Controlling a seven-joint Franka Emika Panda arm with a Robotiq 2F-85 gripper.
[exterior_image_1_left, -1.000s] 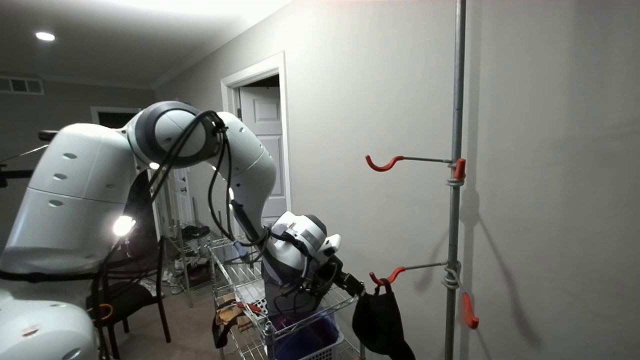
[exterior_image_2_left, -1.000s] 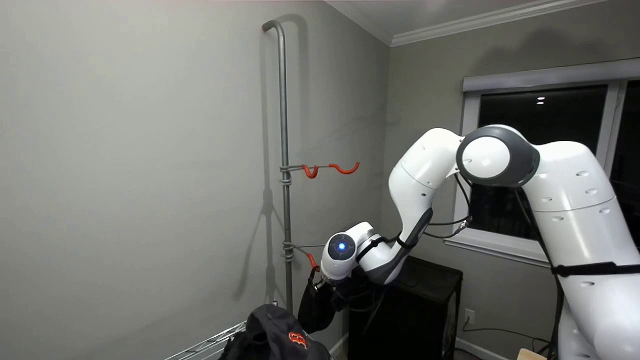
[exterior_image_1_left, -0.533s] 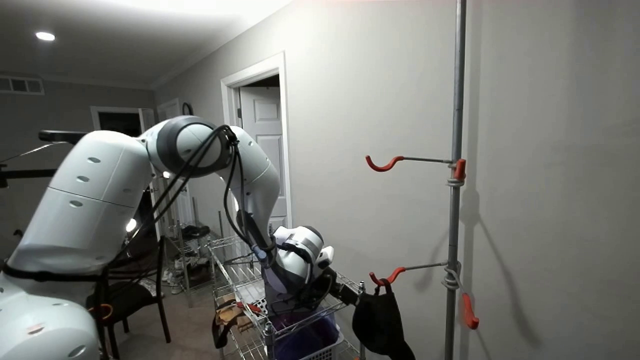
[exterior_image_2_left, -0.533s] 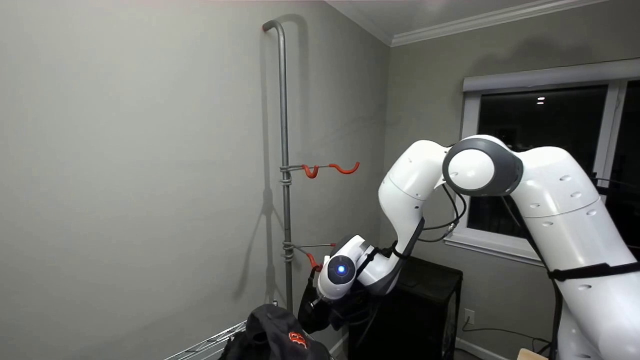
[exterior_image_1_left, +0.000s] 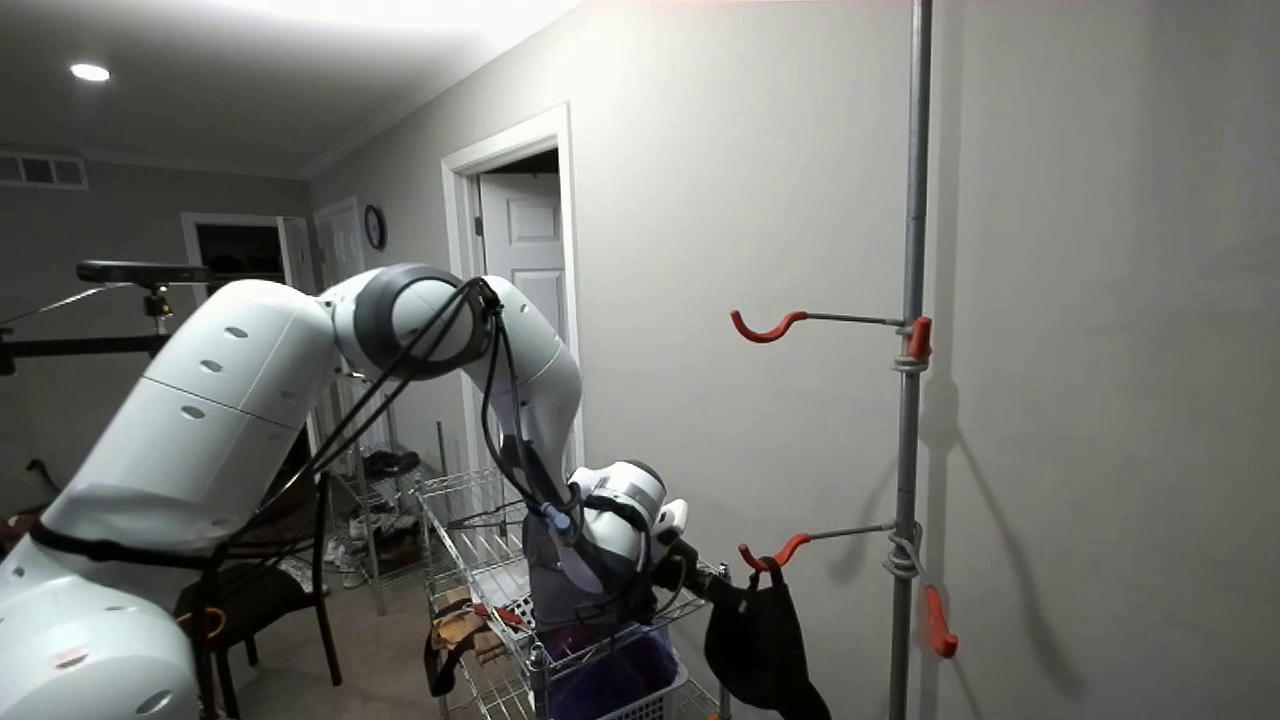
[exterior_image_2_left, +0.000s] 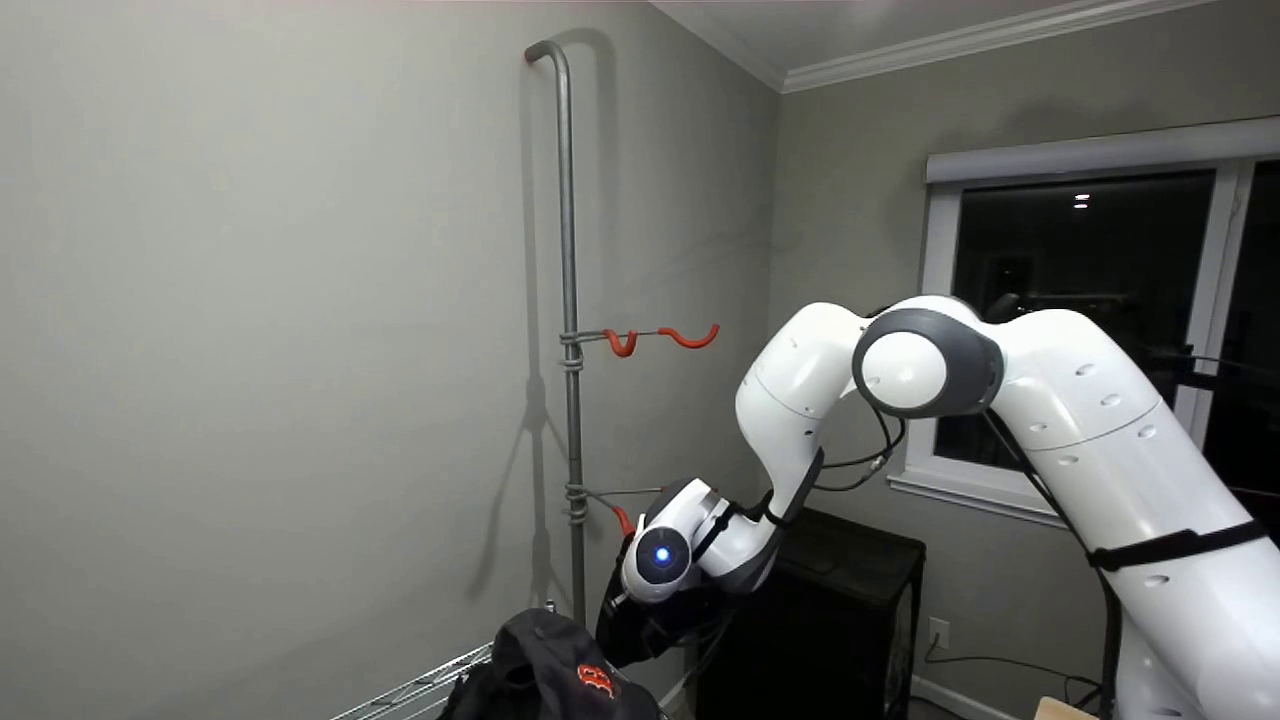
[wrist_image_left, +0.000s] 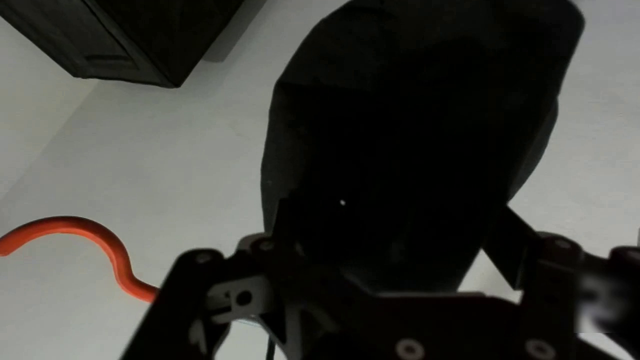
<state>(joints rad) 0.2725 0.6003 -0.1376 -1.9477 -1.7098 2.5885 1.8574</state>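
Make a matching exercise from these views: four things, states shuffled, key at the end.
Things
1. black cap
2. gripper
3. charcoal cap
4. pole

States
A. upright, grey metal
B. shows a red-orange logo
C. hung on a lower red hook
D. jaws standing apart

Pairs: 1-C, 2-D, 3-B, 4-A

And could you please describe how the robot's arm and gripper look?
The arm is glossy white and rounded, with dark grey joint rings and small oval recesses. Black straps wrap it, black cables hang along it, and a blue light glows near its end. The gripper is black, with grey metallic parts and round screw heads.
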